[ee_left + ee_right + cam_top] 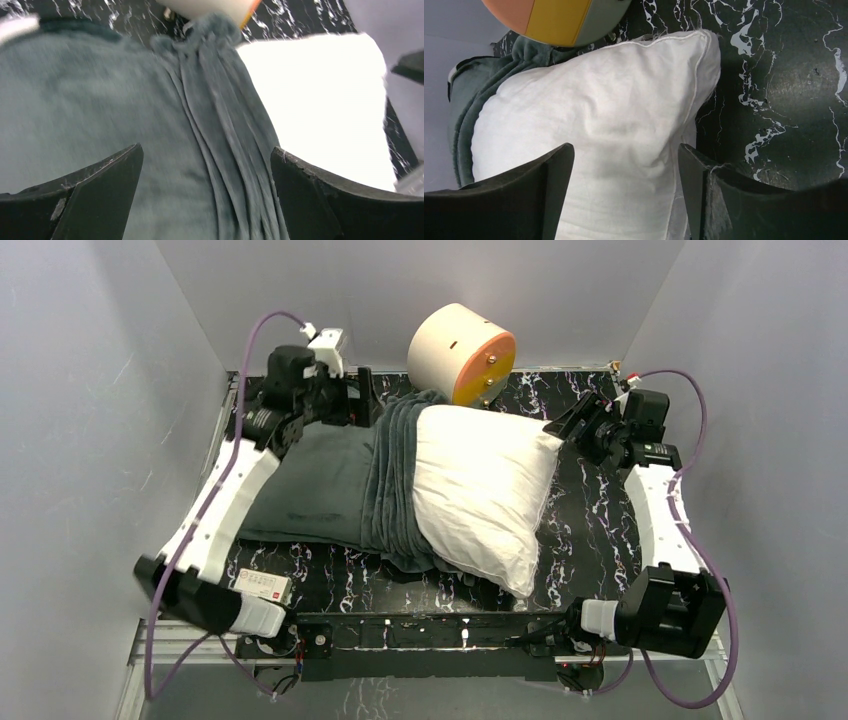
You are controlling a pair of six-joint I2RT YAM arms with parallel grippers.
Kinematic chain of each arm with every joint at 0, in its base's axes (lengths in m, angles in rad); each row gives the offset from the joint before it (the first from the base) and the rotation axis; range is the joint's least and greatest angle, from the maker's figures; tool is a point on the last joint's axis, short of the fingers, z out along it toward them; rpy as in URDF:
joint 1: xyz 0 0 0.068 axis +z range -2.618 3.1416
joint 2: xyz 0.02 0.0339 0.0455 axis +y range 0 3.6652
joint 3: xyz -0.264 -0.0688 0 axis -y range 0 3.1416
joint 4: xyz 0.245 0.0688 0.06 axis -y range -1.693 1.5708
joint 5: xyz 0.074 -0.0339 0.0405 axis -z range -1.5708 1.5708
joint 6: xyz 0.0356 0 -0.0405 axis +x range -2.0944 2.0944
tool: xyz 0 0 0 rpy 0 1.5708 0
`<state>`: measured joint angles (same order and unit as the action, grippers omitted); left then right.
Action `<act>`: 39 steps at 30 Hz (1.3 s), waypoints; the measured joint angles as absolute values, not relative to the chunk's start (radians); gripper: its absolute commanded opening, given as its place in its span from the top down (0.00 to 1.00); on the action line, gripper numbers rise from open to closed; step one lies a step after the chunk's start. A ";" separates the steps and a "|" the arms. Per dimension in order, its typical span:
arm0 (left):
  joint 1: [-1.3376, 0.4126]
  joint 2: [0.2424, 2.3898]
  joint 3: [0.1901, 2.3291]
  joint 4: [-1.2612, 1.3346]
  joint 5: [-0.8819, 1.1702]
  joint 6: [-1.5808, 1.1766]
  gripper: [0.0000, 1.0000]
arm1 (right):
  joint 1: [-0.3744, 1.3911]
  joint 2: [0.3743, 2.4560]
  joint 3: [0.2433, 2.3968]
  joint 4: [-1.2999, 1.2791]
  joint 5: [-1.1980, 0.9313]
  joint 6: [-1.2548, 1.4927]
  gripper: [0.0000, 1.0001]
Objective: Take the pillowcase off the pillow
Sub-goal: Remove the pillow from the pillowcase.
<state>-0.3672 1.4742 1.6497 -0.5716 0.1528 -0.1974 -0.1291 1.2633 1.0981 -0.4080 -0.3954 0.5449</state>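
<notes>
Pillowcase (320,485), grey side up, bunched left of centre on the tabletop (590,530), covers only the left half of the white pillow (480,490); left pincer (205,165) and right pincer (624,160) gape released, empty.

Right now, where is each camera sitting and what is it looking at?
Top camera: high behind the arms, looking down at the table, both arms showing.
Left wrist: above the bunched grey pillowcase, looking down; its open left gripper shows.
Right wrist: above the white pillow, looking down; its open right gripper shows.
Both wrist views share pillow and pillowcase.
</notes>
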 measured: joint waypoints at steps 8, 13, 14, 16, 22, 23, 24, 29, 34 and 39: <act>-0.442 1.088 1.169 -0.561 0.228 -0.367 0.02 | -0.131 0.991 0.939 -0.459 -0.361 0.596 0.02; -0.533 0.931 0.994 -0.585 0.225 -0.485 0.02 | -0.131 0.649 0.723 -0.532 -0.422 0.639 0.01; -0.547 0.911 0.978 -0.588 0.226 -0.498 0.02 | -0.131 0.616 0.709 -0.546 -0.435 0.647 0.01; -0.569 0.879 0.946 -0.587 0.225 -0.527 0.02 | -0.131 0.572 0.680 -0.557 -0.467 0.677 0.01; -0.626 0.852 0.857 -0.568 0.191 -0.608 0.03 | -0.131 0.537 0.628 -0.669 -0.426 0.824 0.01; -0.639 0.833 0.820 -0.561 0.183 -0.635 0.03 | -0.131 0.518 0.622 -0.682 -0.420 0.833 0.01; -0.649 0.826 0.811 -0.560 0.182 -0.641 0.03 | -0.131 0.492 0.615 -0.692 -0.423 0.832 0.01; -0.750 0.741 0.688 -0.519 0.146 -0.732 0.03 | -0.131 0.398 0.607 -0.701 -0.509 0.797 0.02; -0.881 0.778 0.654 -0.450 0.075 -0.794 0.02 | -0.131 0.373 0.550 -0.736 -0.619 0.773 0.02; -1.020 0.807 0.599 -0.348 -0.034 -0.848 0.04 | -0.131 0.342 0.495 -0.794 -0.680 0.729 0.44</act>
<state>-1.0203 0.8070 0.5995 -0.3485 -0.0338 -0.8478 -0.1307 0.3416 0.4950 -0.7944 -0.6800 0.7288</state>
